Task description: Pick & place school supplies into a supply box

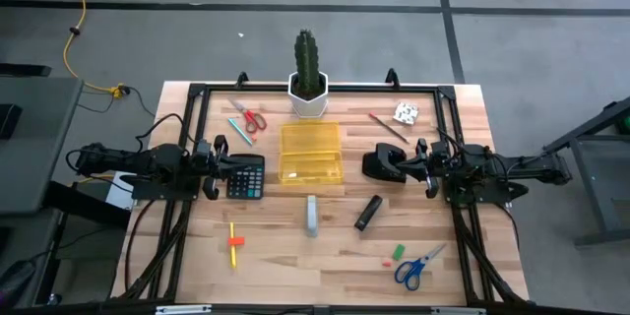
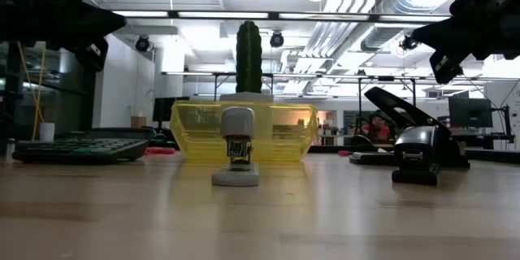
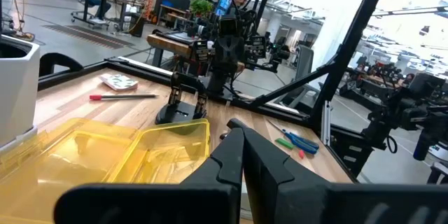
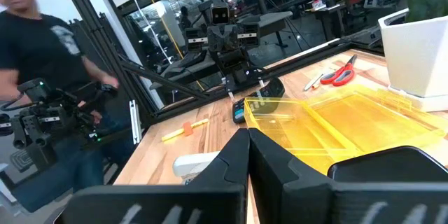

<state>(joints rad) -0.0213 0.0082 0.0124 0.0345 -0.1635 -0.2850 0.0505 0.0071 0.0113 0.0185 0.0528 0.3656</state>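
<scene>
- Left gripper (image 1: 219,160): at the table's left side, over the near edge of the calculator (image 1: 246,176). Fingers pressed together, nothing held.
- Yellow pencil (image 1: 234,244) with orange piece, front left, well apart from the box. Light, stiff, likely to roll; best pinched mid-shaft across its width.
- Red scissors (image 1: 250,118): back left, just beside the cactus pot (image 1: 308,99). Flat metal, slippery blades; I would grip at the handles or pivot.
- Yellow box (image 1: 311,153): table centre, between both grippers, in front of the pot. Looks empty. Thin plastic, probably slides if nudged.
- Grey stapler (image 1: 311,215) and black stapler (image 1: 368,212) lie in front of the box.
- Green eraser (image 1: 398,251) and blue scissors (image 1: 416,267): front right. Eraser tiny, soft; needs a narrow pinch.
- Right gripper (image 1: 382,164): just right of the box, jaws fully together, empty.
- High view alone shows the whole layout; both wrist views show a person (image 4: 43,63) beyond the table; low view hides the flat items.
</scene>
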